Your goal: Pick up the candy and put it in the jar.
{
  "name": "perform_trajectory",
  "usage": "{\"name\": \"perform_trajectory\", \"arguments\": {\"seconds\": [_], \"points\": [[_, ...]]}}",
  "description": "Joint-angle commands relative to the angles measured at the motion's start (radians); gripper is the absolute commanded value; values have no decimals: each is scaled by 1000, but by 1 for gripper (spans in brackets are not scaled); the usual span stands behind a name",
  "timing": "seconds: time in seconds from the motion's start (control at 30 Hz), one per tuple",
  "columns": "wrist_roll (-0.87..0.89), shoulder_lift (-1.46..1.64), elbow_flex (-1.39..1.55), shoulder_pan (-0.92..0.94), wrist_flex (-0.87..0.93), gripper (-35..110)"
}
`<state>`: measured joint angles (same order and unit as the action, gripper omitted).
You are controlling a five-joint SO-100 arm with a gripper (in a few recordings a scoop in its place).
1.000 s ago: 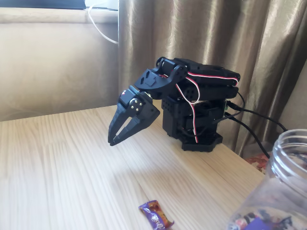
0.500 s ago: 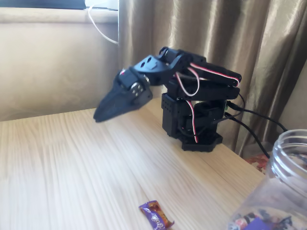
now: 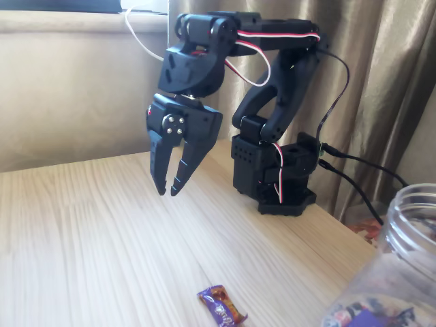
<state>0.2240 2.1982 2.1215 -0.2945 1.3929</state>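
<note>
The candy (image 3: 222, 306), a small purple sweet with orange-gold crimped ends, lies on the wooden table (image 3: 82, 231) near the bottom edge of the fixed view. The clear jar (image 3: 398, 272) stands at the bottom right, lidless, with colourful wrappers showing through its wall. My black gripper (image 3: 167, 191) hangs pointing down, well above the table and up-left of the candy. Its fingers are slightly apart at the tips, with nothing between them.
The arm's black base (image 3: 276, 180) stands at the back of the table with black cables running right. Brown curtains hang behind it, and a beige wall with a white cable is at the back left. Bare wood stretches across the left half.
The arm has risen from its folded pose. The gripper swung up and out to the left, then turned to point straight down, higher than before. The candy and jar have not moved.
</note>
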Motion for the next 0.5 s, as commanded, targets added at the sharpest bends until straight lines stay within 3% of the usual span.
{"name": "perform_trajectory", "arguments": {"seconds": [0.0,0.17,0.27,0.47], "points": [[91,-43,-137,-52,74,4],[232,86,-57,-163,37,5],[310,137,6,-258,31,19],[502,219,130,-465,-54,19]]}}
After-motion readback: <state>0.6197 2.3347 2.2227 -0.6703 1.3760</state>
